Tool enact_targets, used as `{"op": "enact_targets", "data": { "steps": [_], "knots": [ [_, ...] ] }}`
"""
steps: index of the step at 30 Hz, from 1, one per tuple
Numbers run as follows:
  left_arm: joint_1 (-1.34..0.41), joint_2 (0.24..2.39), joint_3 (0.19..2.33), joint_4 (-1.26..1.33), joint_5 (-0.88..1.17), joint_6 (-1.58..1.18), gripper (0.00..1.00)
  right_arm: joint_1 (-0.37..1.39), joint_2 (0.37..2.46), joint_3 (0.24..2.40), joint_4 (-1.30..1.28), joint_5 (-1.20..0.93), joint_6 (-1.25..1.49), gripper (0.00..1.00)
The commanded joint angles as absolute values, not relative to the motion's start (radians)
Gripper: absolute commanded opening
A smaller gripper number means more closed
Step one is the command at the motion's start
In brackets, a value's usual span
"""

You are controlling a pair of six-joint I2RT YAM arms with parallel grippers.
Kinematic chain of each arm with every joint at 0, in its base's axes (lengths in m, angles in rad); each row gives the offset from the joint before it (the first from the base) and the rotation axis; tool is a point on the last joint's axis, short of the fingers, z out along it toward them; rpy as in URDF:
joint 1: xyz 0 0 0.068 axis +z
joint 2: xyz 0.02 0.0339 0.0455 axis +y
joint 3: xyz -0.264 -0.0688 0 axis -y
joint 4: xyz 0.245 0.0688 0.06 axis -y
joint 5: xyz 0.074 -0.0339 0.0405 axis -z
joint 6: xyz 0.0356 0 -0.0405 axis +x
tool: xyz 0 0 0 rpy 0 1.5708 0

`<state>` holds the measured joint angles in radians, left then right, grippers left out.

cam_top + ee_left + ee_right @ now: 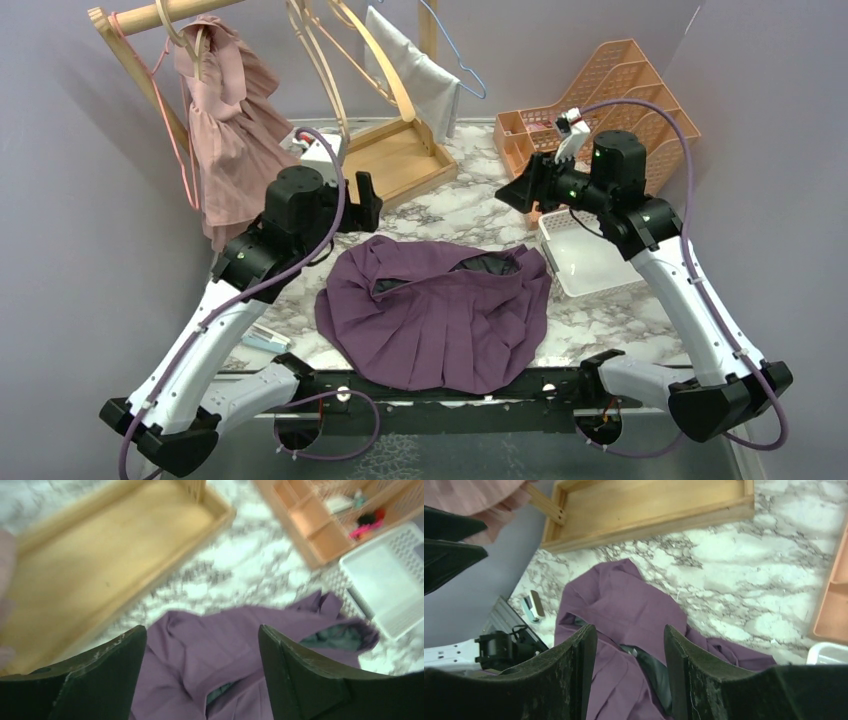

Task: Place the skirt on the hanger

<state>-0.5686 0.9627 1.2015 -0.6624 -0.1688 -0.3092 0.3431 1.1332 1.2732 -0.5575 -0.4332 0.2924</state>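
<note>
The skirt lies spread on the counter, dead centre between the two arms. Its waistband faces the back and gapes enough to show the dark lining.

The left gripper hovers over the skirt's far left edge, fingers spread, nothing between them. The right gripper hangs above the far right corner, also spread and empty. Both wrist views look down past open fingers onto purple cloth, so neither arm has a hold.

The hanger hangs on the rack at the back, well apart from the skirt, which isn't on it yet.

The step in hand looks like the left gripper going up to the rack for the hanger. After that, I'd bring each gripper down at its own end of the band, not onto the pleats, which would only bunch up. On the right, where the band gapes, the pinch should catch both layers, or the lining may peel away on the lift. Level grips held apart should keep the band taut.

I'd lift the hem clear of the counter before heading back. On the way there's the pink dress to the left, and the white basket just beside the skirt's right corner.
</note>
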Motion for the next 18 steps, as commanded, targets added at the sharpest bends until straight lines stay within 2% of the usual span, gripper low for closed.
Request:
{"op": "enact_targets", "data": {
  "steps": [1,2,3,10,13,18],
  "knots": [
    [-0.563,0.967,1.361,-0.587,-0.272,-0.189,0.93,0.344,1.166,1.348,-0.446,-0.490,0.324,0.55],
    [-0.562,0.977,1.401,-0.577,-0.301,-0.180,0.98,0.348,1.173,1.361,-0.435,-0.486,0.325,0.55],
    [-0.562,0.994,1.437,-0.569,-0.330,-0.176,0.99,0.351,1.180,1.369,-0.426,-0.484,0.328,0.55],
    [-0.531,1.177,1.694,-0.546,-0.436,-0.195,0.99,0.380,1.191,1.340,-0.362,-0.495,0.376,0.55],
    [-0.429,1.271,1.789,-0.548,-0.349,-0.252,0.96,0.397,1.184,1.308,-0.350,-0.495,0.393,0.54],
    [-0.225,1.396,1.884,-0.550,-0.103,-0.387,0.82,0.417,1.165,1.272,-0.351,-0.488,0.400,0.54]
  ]
}}
